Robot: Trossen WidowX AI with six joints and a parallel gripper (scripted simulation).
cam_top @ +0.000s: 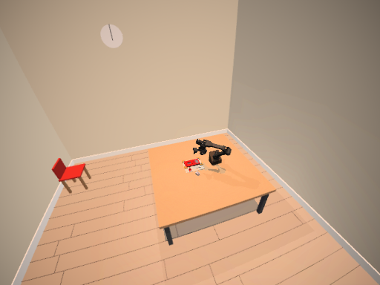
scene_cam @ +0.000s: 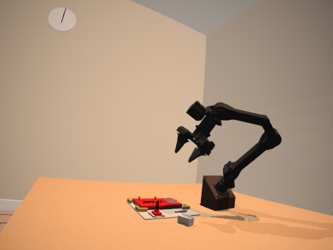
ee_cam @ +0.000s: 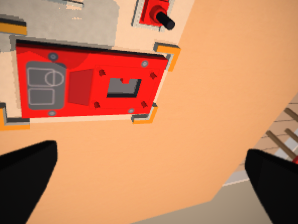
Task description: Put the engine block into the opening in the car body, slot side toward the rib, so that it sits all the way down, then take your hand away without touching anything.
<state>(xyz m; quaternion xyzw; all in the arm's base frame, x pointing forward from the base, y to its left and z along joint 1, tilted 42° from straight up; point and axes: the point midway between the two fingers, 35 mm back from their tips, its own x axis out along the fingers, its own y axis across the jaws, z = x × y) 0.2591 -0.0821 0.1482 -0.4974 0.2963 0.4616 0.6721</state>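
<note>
The red car body (cam_top: 192,162) (scene_cam: 159,202) (ee_cam: 90,82) lies flat on a pale base plate (scene_cam: 170,213) (ee_cam: 75,30) with orange corner brackets. Its grey opening (ee_cam: 123,87) shows in the wrist view, with a notch on its upper edge. The small grey engine block (cam_top: 197,173) (scene_cam: 185,220) lies on the table in front of the plate, apart from it. My gripper (cam_top: 194,150) (scene_cam: 187,153) (ee_cam: 153,153) is open and empty, high above the car body, its fingers pointing down.
A red clamp with a black knob (scene_cam: 157,208) (ee_cam: 159,14) stands on the plate beside the car body. The arm's base (scene_cam: 216,196) stands to the right of the plate. The table edge (ee_cam: 220,185) shows in the wrist view.
</note>
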